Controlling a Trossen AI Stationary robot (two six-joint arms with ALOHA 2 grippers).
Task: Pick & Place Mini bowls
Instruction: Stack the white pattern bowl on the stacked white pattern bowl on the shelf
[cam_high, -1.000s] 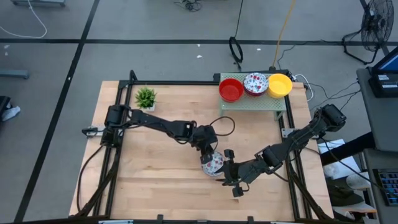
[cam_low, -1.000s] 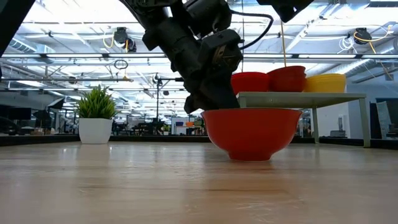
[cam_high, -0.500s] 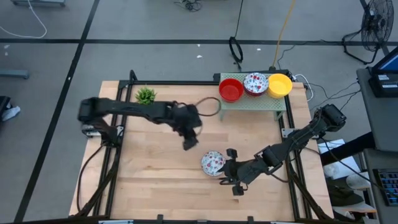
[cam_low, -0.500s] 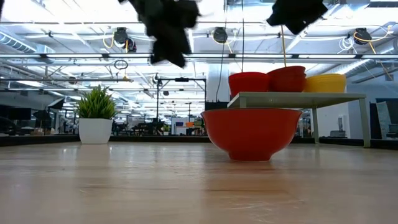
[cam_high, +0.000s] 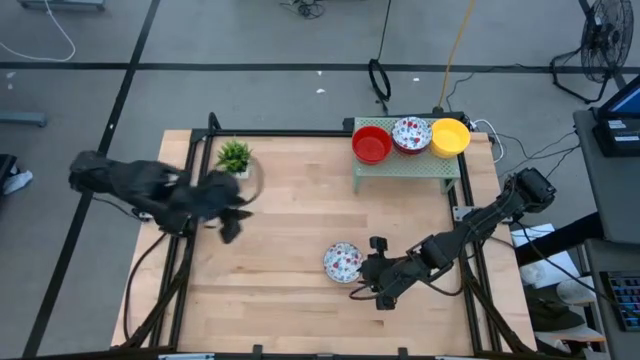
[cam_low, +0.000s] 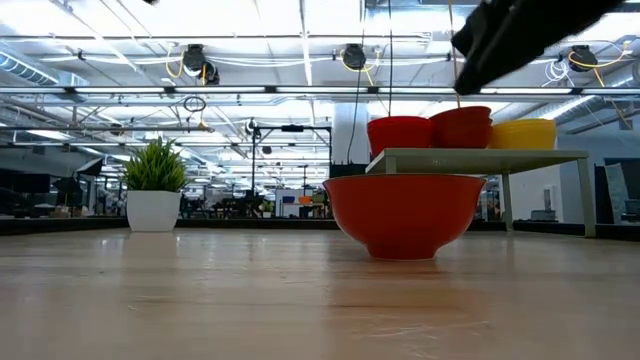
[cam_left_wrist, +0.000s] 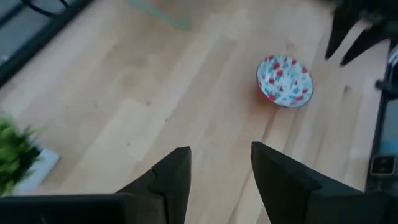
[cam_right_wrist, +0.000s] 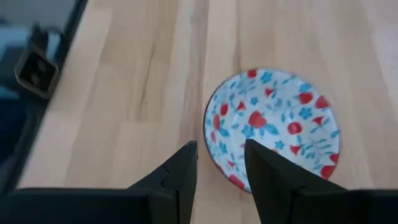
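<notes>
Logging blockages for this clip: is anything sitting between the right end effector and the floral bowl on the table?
Nothing visible. The right end effector hangs open right beside the floral bowl, with only bare table between them. The left end effector is away near the potted plant.

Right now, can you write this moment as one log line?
left pincer: open, near plant | right pincer: open, beside floral bowl | bowl: on table

High view looks straight down on the table (cam_high: 280, 200); low view skims its surface; both wrist views share the bowl (cam_left_wrist: 285, 81).
</notes>
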